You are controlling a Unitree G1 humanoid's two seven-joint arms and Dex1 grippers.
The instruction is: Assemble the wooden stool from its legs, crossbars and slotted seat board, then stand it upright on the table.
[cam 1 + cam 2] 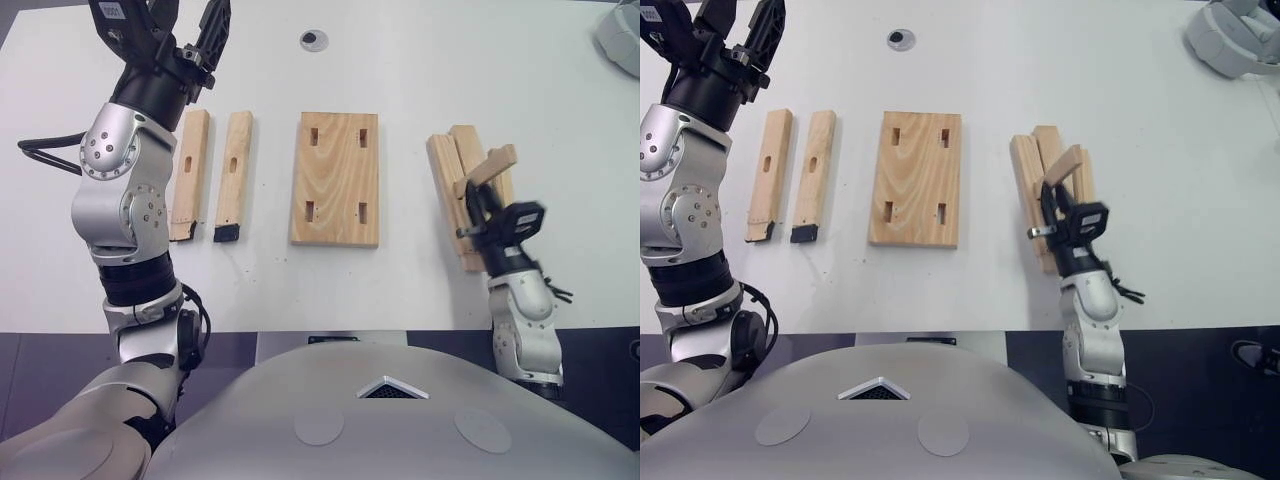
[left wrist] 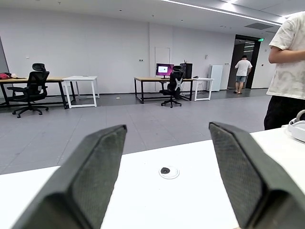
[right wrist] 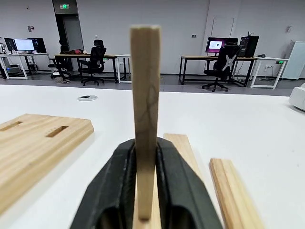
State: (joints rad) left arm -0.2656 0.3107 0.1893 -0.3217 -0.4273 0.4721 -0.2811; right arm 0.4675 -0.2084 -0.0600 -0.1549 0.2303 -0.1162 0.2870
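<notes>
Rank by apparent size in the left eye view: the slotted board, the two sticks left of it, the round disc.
1. slotted seat board
2. far-left leg and neighbouring leg: look alike, not ranked
3. round disc

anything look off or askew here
No: on the right side the spare pieces lie side by side, nearly parallel, like the two legs laid parallel beside the seat board. The right gripper holds a crossbar upright above those pieces. No damage shows.
</notes>
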